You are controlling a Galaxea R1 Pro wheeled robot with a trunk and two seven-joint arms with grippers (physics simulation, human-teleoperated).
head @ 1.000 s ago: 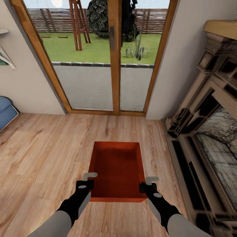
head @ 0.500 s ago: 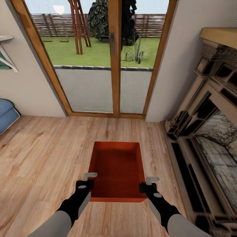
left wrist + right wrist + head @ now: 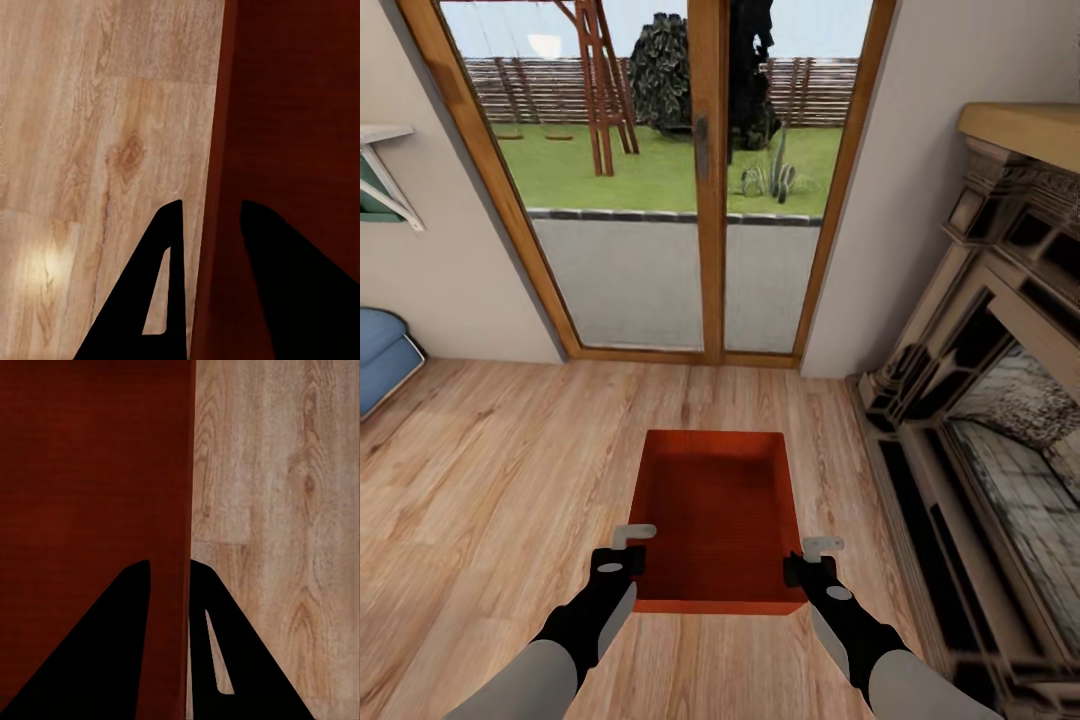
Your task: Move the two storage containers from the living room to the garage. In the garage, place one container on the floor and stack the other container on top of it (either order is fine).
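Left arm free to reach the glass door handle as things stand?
Probably not. The left gripper is shut on the left wall of the storage container, the right gripper on the opposite wall; the door handle is far ahead across the wood floor.

surface: wood-plank floor [image 3: 490, 470] | near glass doors: red-orange container [image 3: 715, 510]

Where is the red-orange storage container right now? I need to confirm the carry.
In the head view the storage container sits low and centred between the left gripper and right gripper, over the wood-plank floor, before the glass doors.
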